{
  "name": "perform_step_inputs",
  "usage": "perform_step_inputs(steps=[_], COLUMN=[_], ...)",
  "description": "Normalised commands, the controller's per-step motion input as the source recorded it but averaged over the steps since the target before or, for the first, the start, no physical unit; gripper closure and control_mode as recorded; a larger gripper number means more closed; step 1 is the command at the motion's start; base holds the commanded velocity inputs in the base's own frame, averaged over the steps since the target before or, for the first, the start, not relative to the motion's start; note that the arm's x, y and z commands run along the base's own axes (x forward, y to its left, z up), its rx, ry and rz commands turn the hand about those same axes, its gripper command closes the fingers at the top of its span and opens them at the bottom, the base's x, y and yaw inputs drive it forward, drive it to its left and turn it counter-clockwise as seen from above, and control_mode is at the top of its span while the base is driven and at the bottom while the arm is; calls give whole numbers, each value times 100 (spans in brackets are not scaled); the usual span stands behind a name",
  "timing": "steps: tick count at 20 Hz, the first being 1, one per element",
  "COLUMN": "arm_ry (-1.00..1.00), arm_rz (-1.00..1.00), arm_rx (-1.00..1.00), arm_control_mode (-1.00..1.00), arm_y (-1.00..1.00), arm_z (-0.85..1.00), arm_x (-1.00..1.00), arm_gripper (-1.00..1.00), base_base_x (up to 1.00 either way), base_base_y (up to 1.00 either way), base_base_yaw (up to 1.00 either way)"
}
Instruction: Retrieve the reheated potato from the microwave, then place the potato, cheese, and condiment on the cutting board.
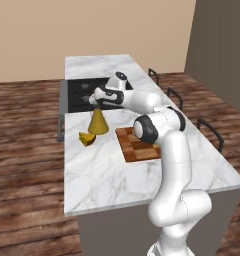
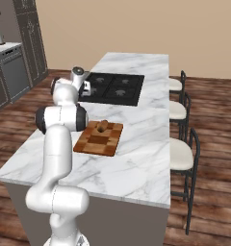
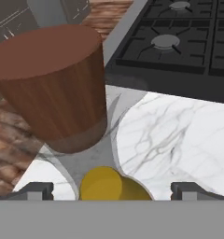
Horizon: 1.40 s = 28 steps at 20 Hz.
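Potato (image 2: 103, 126) already on cutting board (image 2: 99, 138). Tool (image 3: 111, 190), jaws wide apart, w/ nothing gripped, poised over condiment bottle (image 1: 98, 121) to grab neck; cheese (image 1: 87, 138) at bottle's 7 o'clock.

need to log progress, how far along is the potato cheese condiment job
Done: the potato already lies on the cutting board. In hand: the open claw hovers right over the brown top of the condiment bottle, nothing gripped yet; the hand view looks at an angle on that cap. Left: the condiment and the cheese both sit on the marble counter beside the board, to be moved onto it.
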Motion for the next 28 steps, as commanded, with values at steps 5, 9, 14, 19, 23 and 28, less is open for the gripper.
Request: perform_step_inputs(steps=[5,9,14,19,23,28], arm_ry=[0,0,0,0,0,4], arm_rz=[-9,-13,-20,-21,-23,-26], arm_rx=[0,0,0,0,0,1], arm_control_mode=[-100,-100,-100,-100,-100,-100], arm_y=[0,4,15,12,10,12], arm_z=[20,10,1,0,9,15], arm_x=[-11,-28,-36,-34,-31,-26], arm_gripper=[-100,-100,-100,-100,-100,-100], base_base_x=[0,0,0,0,0,0], base_base_y=[0,0,0,0,0,0], base_base_yaw=[0,0,0,0,0,0])
